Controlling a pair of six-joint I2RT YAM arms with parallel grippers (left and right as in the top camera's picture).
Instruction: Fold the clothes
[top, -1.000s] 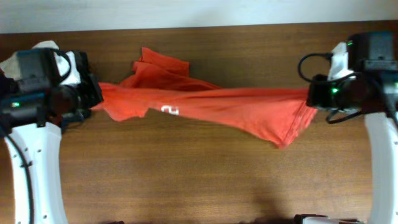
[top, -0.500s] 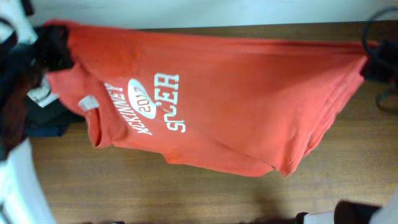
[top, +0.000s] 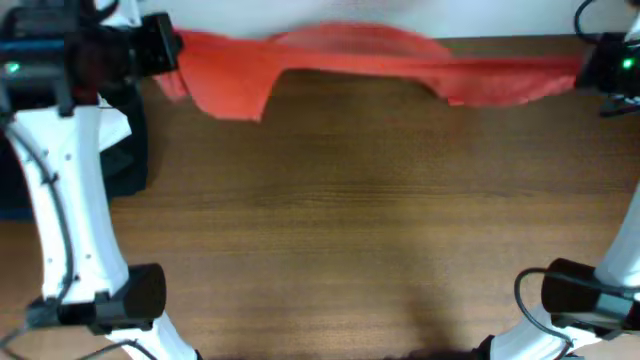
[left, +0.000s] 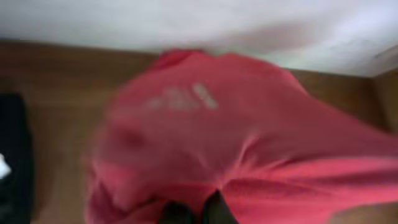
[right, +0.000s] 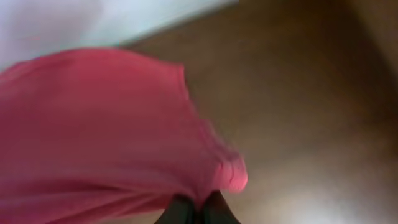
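You have a brown wooden table (top: 330, 230) with a fine lengthwise grain filling most of the overhead view. Along its far edge you will see a plain white wall strip (top: 300, 15), blurred in both wrist views. At the table's left side lies a dark navy or black folded garment (top: 133, 165), flat on the wood and partly hidden. In the left wrist view the same dark cloth shows at the left border, with a small white scrap of fabric (left: 2, 168) touching it. You cannot tell what that scrap belongs to.
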